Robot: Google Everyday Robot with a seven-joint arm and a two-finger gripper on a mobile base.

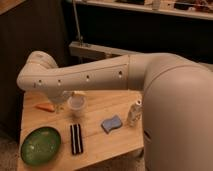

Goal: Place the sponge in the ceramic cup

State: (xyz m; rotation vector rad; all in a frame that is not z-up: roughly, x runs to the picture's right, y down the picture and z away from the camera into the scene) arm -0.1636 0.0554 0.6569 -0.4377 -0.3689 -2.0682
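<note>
**Colours on my counter**

My arm (100,77) is creamy white, with a row of small dark dots along it. My tool (61,102), pale like the arm, hangs over the counter's back left, just beside the whitish ceramic cup (76,105). The counter (100,150) is light yellowish wood. On it the sponge (112,123) is soft blue, the plate (41,145) glossy green, the flat rectangle (76,138) black with pale stripes, the shaker (134,114) clear, and the orange piece (45,106) lies far left

The gripper (61,99) hangs just beside the ceramic cup (76,105); the sponge (111,123) lies apart.
</note>
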